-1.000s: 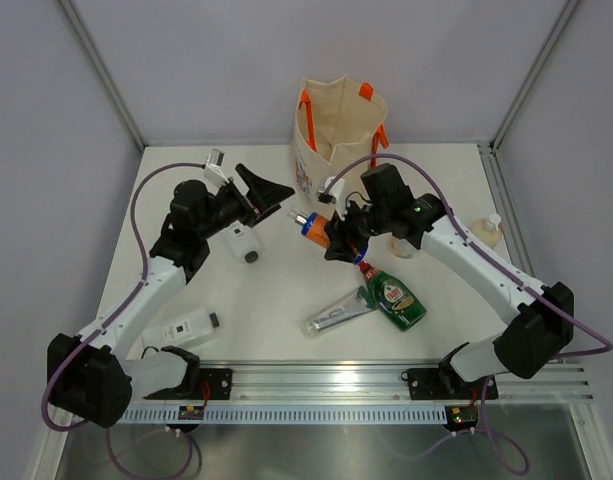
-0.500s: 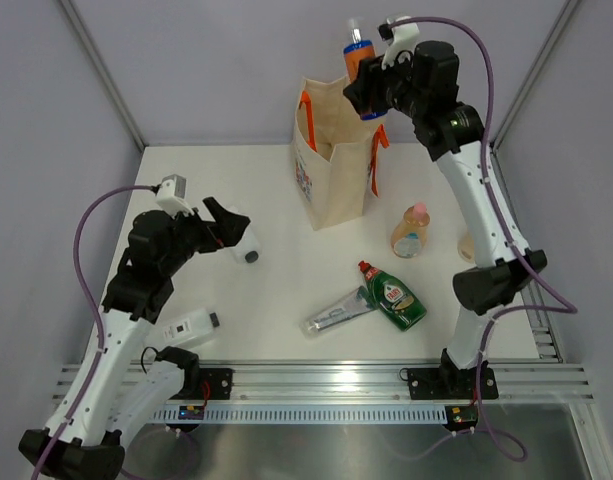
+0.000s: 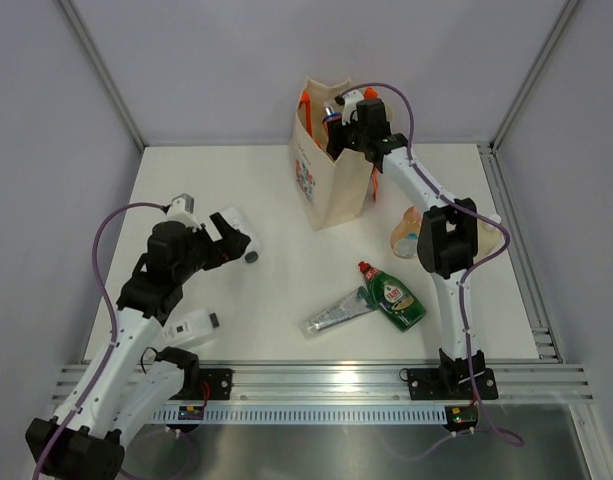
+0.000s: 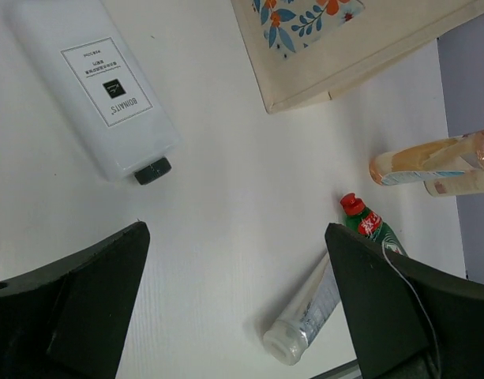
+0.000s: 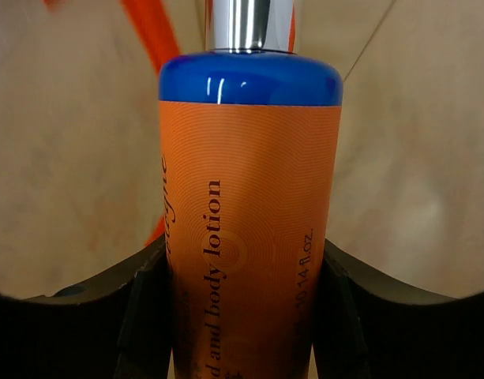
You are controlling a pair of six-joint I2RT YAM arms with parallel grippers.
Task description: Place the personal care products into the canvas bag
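Note:
The canvas bag [image 3: 326,185] stands upright at the back centre. My right gripper [image 3: 339,127] is in its mouth, shut on an orange body lotion bottle [image 5: 249,221] with a blue band and silver cap, the bag's inner wall [image 5: 407,118] behind it. My left gripper [image 3: 229,243] is open and empty, hovering by a white dark-capped bottle [image 3: 240,232], which also shows in the left wrist view [image 4: 99,87]. A second white bottle [image 3: 191,325] lies near the left arm. The green red-capped bottle [image 3: 394,298], silvery-green tube [image 3: 341,312] and amber bottle [image 3: 411,232] lie right of centre. The beige jar is mostly hidden behind the right arm.
The right arm's elbow [image 3: 446,235] hangs over the amber bottle. The left wrist view shows the bag's printed side [image 4: 305,12], the amber bottle [image 4: 431,162], the green bottle [image 4: 368,225] and the tube [image 4: 309,316]. A metal rail [image 3: 316,385] runs along the table's near edge.
My right gripper has carried the lotion bottle from the table up over the bag and down into its mouth. My left arm has pulled back, then eased toward the white bottle.

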